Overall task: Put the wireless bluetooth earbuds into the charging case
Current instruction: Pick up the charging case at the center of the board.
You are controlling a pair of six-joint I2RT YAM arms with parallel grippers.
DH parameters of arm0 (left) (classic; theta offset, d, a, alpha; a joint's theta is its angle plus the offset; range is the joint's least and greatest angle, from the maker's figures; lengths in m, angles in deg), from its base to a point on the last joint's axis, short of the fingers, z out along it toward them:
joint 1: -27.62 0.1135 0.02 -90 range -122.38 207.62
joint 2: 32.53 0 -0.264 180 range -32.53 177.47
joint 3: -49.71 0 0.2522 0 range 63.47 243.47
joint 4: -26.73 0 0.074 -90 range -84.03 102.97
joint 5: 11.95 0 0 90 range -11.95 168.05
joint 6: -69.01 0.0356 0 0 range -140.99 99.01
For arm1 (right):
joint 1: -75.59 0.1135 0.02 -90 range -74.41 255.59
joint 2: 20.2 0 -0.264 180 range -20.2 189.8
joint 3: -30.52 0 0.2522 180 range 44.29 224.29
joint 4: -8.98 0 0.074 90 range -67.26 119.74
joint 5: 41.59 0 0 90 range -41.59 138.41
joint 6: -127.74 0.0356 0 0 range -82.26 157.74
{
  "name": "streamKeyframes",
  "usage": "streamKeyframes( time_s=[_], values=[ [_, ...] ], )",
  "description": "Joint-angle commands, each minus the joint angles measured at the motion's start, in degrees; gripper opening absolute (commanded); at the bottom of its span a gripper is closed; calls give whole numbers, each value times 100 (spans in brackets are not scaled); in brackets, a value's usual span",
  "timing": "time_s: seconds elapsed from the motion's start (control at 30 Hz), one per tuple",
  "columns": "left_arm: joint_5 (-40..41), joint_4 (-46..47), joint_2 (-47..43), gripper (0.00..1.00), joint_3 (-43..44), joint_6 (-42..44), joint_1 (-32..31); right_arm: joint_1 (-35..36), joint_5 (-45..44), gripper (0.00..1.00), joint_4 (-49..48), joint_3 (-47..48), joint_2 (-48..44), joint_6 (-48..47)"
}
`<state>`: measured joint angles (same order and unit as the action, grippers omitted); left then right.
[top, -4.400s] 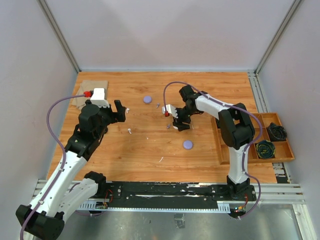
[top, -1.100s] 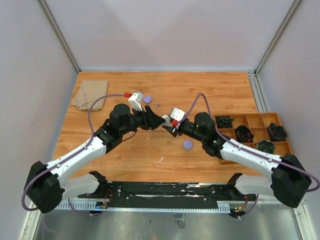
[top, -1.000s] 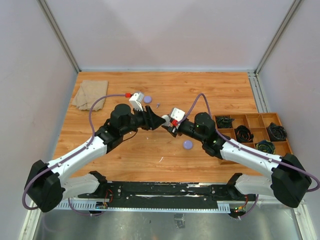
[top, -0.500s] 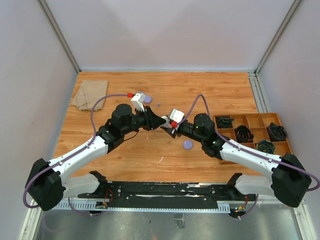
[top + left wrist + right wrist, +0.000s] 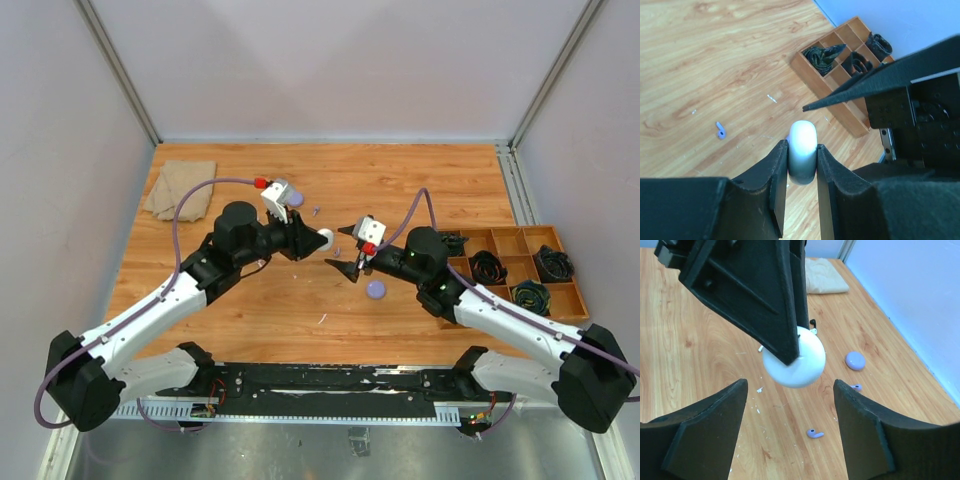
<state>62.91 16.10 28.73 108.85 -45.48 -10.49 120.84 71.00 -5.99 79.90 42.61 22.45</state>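
Note:
A white round charging case (image 5: 326, 238) hangs above the middle of the table, and my left gripper (image 5: 317, 240) is shut on it. In the left wrist view the case (image 5: 803, 149) is pinched edge-on between both pads, lid closed. My right gripper (image 5: 346, 250) stands open just right of the case, not touching it. In the right wrist view the case (image 5: 795, 359) sits beyond its spread fingers (image 5: 715, 415). Pale purple earbuds lie loose on the wood: one (image 5: 815, 433) under the case, another (image 5: 856, 387) farther off, one (image 5: 720, 130) in the left wrist view.
Two small purple round cases lie on the table, one (image 5: 376, 289) below my right gripper and one (image 5: 295, 199) behind the left wrist. A wooden divided tray (image 5: 510, 322) of coiled cables stands at the right edge. A folded cloth (image 5: 180, 187) lies far left.
My right gripper has opened and drawn back to the right, off the white case. The left gripper has closed on the case and keeps hold of it.

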Motion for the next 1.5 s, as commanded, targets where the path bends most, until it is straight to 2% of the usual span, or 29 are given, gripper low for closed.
streamKeyframes(
  time_s=[0.0, 0.3, 0.47, 0.63, 1.0, 1.47],
  values=[
    [-470, -369, -219, 5, 385, 886, -32, -311, 947, 71, 17, -43, -282, 329],
    [-1575, -1462, -132, 6, 1154, 2562, -39, -904, 2390, 69, -375, -118, -407, 1031],
    [-2402, -1750, -78, 7, 1471, 3160, -37, -957, 2672, 66, -714, -129, -312, 1353],
    [-2775, -2258, 139, 7, 1821, 3695, -81, -957, 2783, 64, -825, -90, -348, 1535],
    [-2850, -2699, 350, 4, 2176, 4188, -179, -958, 3065, 53, -1208, -118, -333, 1927],
    [-2872, -2702, 255, 2, 2229, 4226, -211, -957, 3289, 41, -1284, -75, -192, 2045]
  ],
)
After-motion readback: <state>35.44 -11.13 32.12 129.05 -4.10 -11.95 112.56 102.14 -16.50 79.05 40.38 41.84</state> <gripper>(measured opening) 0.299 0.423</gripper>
